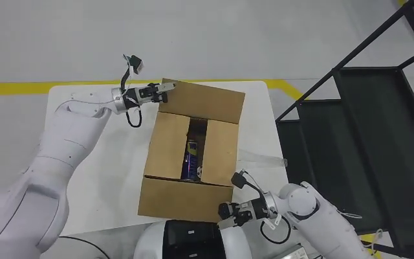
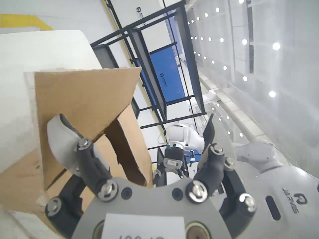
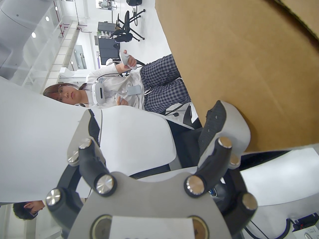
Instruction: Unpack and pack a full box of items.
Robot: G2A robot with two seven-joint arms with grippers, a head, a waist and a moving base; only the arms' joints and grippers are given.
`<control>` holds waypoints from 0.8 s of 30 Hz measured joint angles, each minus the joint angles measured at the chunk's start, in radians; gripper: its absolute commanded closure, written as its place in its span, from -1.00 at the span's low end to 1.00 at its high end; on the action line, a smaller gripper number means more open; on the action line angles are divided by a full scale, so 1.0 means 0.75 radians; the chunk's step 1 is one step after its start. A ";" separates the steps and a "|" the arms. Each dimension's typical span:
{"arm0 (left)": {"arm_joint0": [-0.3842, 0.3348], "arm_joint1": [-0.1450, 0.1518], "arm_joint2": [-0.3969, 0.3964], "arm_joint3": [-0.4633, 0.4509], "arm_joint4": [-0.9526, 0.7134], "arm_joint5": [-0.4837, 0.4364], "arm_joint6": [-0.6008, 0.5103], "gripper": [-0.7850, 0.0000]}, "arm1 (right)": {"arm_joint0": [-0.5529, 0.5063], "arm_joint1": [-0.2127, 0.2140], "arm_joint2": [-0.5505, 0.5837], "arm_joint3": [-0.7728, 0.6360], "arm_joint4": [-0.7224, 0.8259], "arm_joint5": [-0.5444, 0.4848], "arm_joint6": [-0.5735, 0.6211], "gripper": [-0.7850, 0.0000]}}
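Note:
A cardboard box (image 1: 221, 150) stands in the middle of the white table (image 1: 123, 175). Its two side flaps lie nearly shut, and a blue and yellow can (image 1: 191, 158) shows through the gap between them. The far flap (image 1: 207, 97) and the near flap (image 1: 184, 197) stick outward. My left gripper (image 1: 162, 92) is at the far flap's left corner, open, with one finger (image 2: 62, 135) against the cardboard (image 2: 82, 95). My right gripper (image 1: 226, 210) is at the near flap's right corner, open, with one finger (image 3: 219, 123) beside the cardboard (image 3: 236, 50).
A black steel stair frame (image 1: 349, 129) stands off the table's right side. A strip of clear tape (image 1: 259, 158) lies on the table to the right of the box. There is bare table to the left of the box.

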 measured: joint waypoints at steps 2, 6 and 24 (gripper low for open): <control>-0.030 -0.034 0.034 0.065 0.059 -0.008 0.063 -1.00 | 0.001 0.001 -0.009 -0.007 -0.006 -0.005 -0.008 -1.00; -0.080 -0.086 0.097 0.161 0.218 -0.024 0.170 -1.00 | 0.007 0.002 -0.032 -0.022 -0.012 -0.015 -0.023 -1.00; -0.145 -0.182 0.152 0.405 0.437 -0.047 0.088 -1.00 | 0.081 -0.015 -0.151 -0.003 -0.444 0.078 -0.381 -1.00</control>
